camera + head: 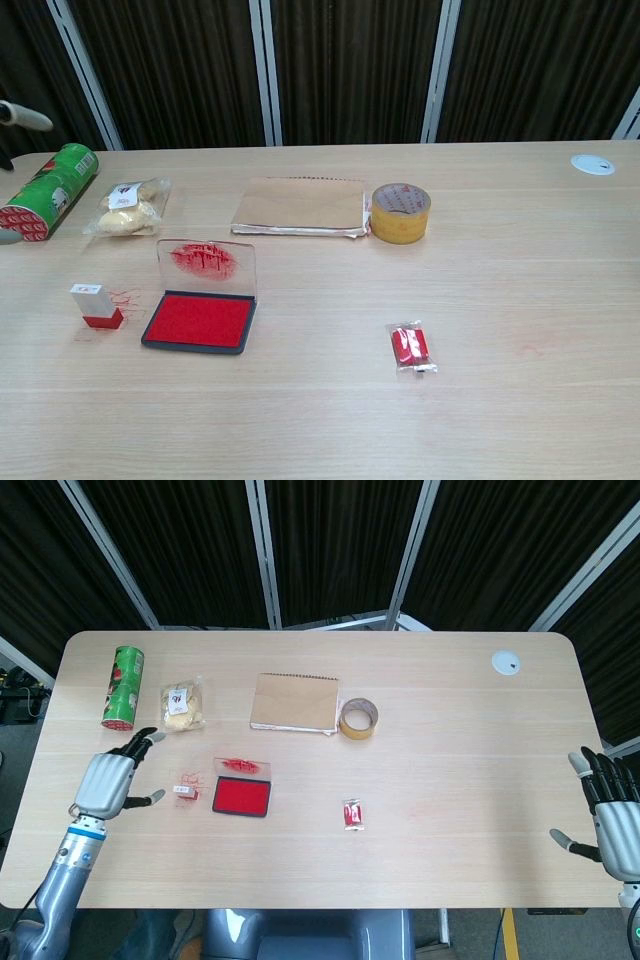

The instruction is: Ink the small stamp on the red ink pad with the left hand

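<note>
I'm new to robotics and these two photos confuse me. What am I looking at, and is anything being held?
This is a two-armed robot at a table, with human-like hands. One photo looks down from its head; the other looks forward from its chest.

The left robot hand is open, fingers spread, holding nothing. The right robot hand is open too, at the table's edge. So nothing is held.

On the table, the small stamp stands upright just beside the open red ink pad, not on it. Further back lie a green can on its side, a bag of snacks, a brown notebook and a roll of tape. A small red packet lies nearer the front.
</note>
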Controlling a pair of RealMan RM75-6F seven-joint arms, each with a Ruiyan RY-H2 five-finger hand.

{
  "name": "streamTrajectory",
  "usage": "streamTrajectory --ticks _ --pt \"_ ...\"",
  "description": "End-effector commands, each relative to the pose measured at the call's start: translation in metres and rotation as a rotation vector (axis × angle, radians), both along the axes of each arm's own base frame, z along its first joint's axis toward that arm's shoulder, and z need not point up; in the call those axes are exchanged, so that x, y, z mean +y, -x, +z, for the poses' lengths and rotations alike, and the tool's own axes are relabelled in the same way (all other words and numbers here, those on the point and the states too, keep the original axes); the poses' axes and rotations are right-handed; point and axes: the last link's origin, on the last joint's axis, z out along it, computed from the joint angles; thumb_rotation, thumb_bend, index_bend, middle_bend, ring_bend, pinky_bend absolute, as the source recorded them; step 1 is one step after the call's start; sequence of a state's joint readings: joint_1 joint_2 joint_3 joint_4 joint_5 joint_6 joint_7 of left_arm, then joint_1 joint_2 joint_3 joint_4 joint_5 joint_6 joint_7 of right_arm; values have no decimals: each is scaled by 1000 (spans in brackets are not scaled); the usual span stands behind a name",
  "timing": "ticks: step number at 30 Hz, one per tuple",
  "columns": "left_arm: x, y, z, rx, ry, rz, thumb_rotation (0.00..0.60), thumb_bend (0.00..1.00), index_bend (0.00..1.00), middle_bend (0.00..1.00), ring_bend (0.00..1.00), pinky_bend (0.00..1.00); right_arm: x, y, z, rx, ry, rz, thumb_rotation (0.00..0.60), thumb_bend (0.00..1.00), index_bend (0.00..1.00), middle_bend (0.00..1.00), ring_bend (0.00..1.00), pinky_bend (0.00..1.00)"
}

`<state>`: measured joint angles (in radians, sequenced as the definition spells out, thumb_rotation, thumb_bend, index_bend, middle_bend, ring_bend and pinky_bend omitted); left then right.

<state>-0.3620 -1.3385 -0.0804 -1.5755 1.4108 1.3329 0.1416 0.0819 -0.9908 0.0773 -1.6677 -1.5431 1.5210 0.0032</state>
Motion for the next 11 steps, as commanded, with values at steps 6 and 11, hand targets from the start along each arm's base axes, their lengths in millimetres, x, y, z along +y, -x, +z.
streamTrajectory --ticks 6,11 --pt "-58 6 53 174 -99 126 600 0 0 0 0 0 1 -3 4 -15 11 11 600 0 0 0 0 0" --pt "-63 3 61 166 -132 117 600 0 0 0 0 0 0 -1 6 -11 16 8 600 0 0 0 0 0"
